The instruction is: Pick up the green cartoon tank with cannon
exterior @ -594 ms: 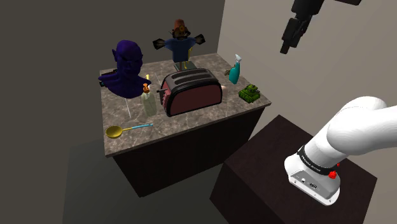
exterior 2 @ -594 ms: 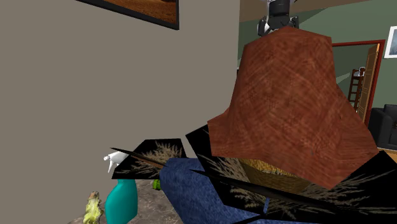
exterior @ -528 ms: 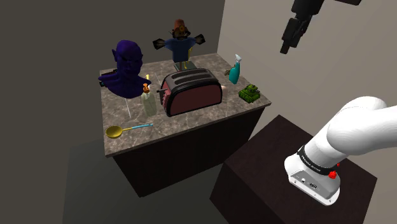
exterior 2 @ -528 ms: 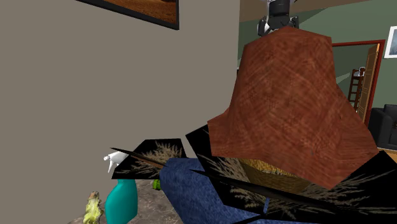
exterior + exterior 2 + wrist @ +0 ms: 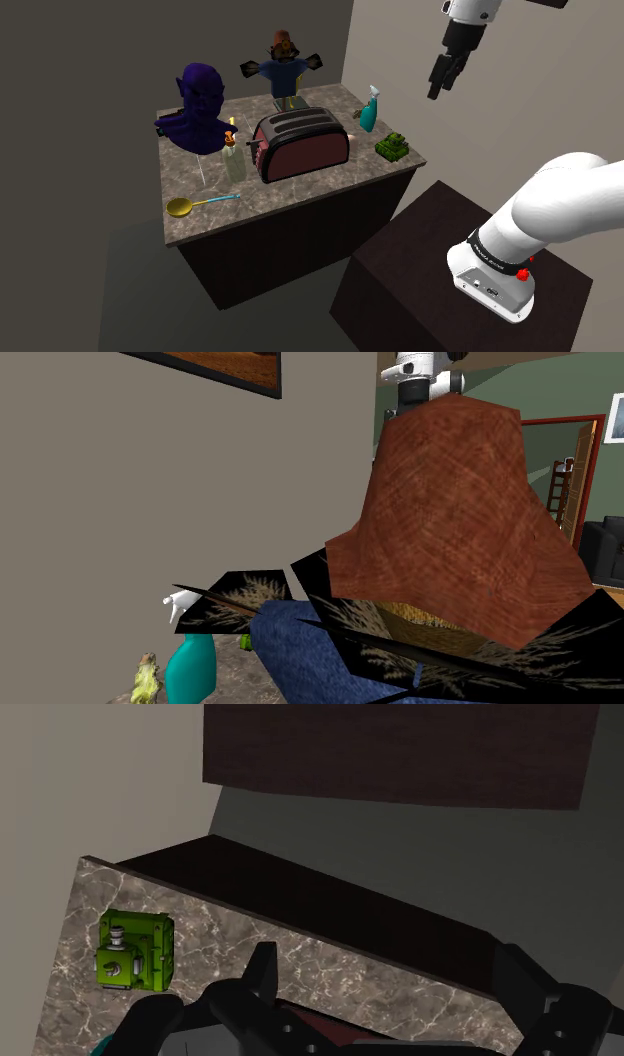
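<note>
On the marble counter (image 5: 296,192) the green tank (image 5: 393,147) sat near a corner, well below the open, empty gripper (image 5: 438,86), which seemingly had yet to descend and straddle it.

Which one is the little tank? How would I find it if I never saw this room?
Find the marble-topped counter with a big dark red toaster in its middle. Look at the corner nearest the robot's stand, beside the teal spray bottle. The tank sits there: small, blocky and bright green, much lower than the bottle.
</note>
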Motion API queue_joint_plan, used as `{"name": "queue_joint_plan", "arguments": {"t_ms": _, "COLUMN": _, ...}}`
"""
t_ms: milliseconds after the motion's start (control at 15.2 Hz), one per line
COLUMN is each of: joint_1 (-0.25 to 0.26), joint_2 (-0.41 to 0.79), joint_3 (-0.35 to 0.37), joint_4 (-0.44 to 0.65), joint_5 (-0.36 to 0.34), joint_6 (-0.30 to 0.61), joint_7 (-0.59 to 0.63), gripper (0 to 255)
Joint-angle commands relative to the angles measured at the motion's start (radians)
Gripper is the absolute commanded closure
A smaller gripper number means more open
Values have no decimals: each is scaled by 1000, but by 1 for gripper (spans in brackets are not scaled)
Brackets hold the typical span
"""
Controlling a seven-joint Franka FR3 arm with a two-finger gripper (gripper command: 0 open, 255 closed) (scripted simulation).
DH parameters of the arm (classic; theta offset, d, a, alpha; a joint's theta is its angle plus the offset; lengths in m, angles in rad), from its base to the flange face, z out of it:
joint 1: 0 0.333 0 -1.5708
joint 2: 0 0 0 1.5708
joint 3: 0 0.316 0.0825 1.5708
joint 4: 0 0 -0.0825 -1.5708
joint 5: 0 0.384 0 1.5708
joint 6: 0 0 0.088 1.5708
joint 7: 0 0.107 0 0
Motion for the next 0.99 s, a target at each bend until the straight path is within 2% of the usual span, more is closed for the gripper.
{"name": "queue_joint_plan", "arguments": {"t_ms": 0, "joint_1": -10, "joint_2": 30, "joint_3": -27, "joint_4": -25, "joint_5": -13, "joint_6": 61, "joint_7": -26, "gripper": 0}}
{"name": "queue_joint_plan", "arguments": {"t_ms": 528, "joint_1": -41, "joint_2": 229, "joint_3": -141, "joint_4": -61, "joint_5": -38, "joint_6": 311, "joint_7": -134, "gripper": 0}}
{"name": "queue_joint_plan", "arguments": {"t_ms": 924, "joint_1": -50, "joint_2": 429, "joint_3": -224, "joint_4": -29, "joint_5": -5, "joint_6": 485, "joint_7": -235, "gripper": 0}}
